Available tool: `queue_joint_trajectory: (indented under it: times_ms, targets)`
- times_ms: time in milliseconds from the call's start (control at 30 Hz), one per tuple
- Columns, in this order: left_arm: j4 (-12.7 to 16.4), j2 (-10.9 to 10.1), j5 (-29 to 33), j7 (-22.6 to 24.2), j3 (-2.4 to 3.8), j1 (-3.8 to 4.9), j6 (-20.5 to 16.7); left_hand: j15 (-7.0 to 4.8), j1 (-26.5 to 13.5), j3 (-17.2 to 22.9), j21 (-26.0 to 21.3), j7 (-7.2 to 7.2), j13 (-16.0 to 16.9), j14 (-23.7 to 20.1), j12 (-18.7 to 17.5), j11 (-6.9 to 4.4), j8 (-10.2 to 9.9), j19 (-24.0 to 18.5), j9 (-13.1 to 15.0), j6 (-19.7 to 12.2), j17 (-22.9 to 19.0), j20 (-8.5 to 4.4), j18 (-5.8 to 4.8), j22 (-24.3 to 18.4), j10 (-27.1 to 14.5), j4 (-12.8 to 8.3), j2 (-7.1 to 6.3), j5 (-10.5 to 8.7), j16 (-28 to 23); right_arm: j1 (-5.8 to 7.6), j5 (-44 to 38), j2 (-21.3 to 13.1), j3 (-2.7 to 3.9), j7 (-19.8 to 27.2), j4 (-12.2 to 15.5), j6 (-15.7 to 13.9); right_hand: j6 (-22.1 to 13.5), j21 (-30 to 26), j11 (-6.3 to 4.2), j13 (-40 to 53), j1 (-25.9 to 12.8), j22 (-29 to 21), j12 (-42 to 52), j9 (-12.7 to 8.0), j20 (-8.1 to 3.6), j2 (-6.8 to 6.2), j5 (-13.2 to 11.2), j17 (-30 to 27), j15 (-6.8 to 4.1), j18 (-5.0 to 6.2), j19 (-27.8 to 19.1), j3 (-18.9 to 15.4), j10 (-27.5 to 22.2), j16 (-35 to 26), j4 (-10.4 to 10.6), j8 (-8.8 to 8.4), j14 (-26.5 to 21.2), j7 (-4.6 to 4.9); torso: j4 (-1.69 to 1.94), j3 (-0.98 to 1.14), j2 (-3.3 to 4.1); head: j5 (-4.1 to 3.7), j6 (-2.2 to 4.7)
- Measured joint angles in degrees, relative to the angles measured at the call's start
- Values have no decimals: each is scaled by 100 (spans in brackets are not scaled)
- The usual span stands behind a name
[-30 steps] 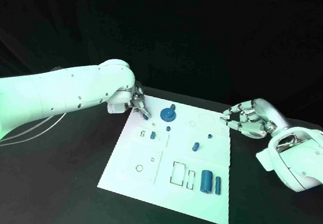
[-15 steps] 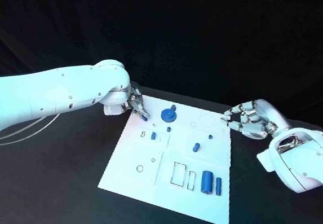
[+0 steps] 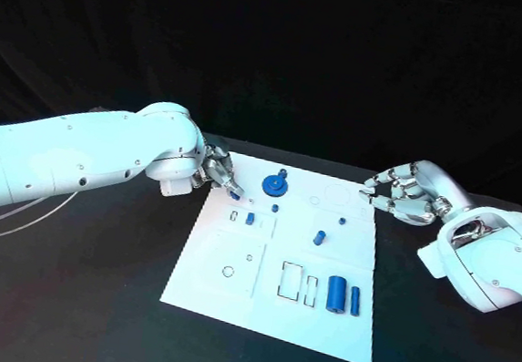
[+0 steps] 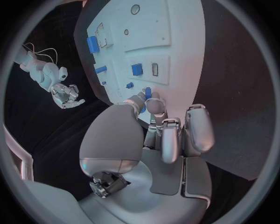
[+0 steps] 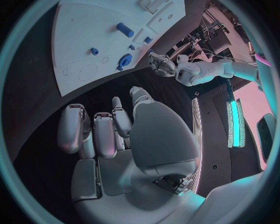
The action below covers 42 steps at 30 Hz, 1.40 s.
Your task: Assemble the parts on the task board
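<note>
The white task board [image 3: 233, 278] lies mid-table. My left hand [image 3: 217, 174] hovers at its far left corner, pinching a small blue piece [image 3: 232, 192] between thumb and a finger; the left wrist view shows this piece [image 4: 147, 93] at the fingertips, just over the board [image 4: 169, 28]. A blue gear [image 3: 274, 183] stands near it on the board. Other blue parts lie there: a small peg [image 3: 274, 208], a short block [image 3: 250, 219], an oblong piece [image 3: 319, 238] and two cylinders [image 3: 336, 292]. My right hand [image 3: 401, 195] hangs off the board's far right corner, fingers curled around nothing.
Black tabletop [image 3: 86, 284] surrounds the board on all sides. Outlined slots [image 3: 288, 280] sit beside the two cylinders. The right wrist view shows the board [image 5: 81, 28], the gear [image 5: 124, 59] and my left hand [image 5: 160, 63] beyond my own right hand [image 5: 116, 130].
My left arm has swung its elbow outward while the hand keeps the small blue piece at the board's far left corner, a touch higher. The right hand has stayed put.
</note>
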Motion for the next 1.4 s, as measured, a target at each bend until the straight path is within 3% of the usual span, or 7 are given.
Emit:
queue_joint_trajectory:
  times_ms: [167,533,1400]
  targets:
    - [216,-99,-138,56,-6,-137,-170,0,-8,50,0,0,6,0,0,-1,1,0,0,0,2,0,0,7,1,-17,-50,-1,0,-6,4,-5,0,4,0,-1,0,-21,0,0,0,1,0,0,0,0,0,0,0,0,0,0,0,-8,0,0,0,0,3,-4,-1,20,-8]
    - [370,-144,-449,105,-3,-290,-294,0,-55,110,0,0,6,0,0,0,1,0,1,1,4,0,0,14,1,-32,-95,-2,0,-19,11,-11,0,11,0,-2,0,-21,0,0,0,4,0,0,0,0,0,0,0,0,0,0,0,-8,0,0,0,0,-10,-3,-1,57,-42]
    - [379,-151,-635,38,-5,-334,-33,0,-165,294,28,0,79,0,79,-21,34,20,6,2,3,-20,0,52,65,-121,-204,-13,25,-26,18,-18,0,19,2,-1,0,-21,0,0,0,2,0,0,0,0,0,0,0,0,0,0,0,-7,0,0,0,0,-12,2,0,66,-74]
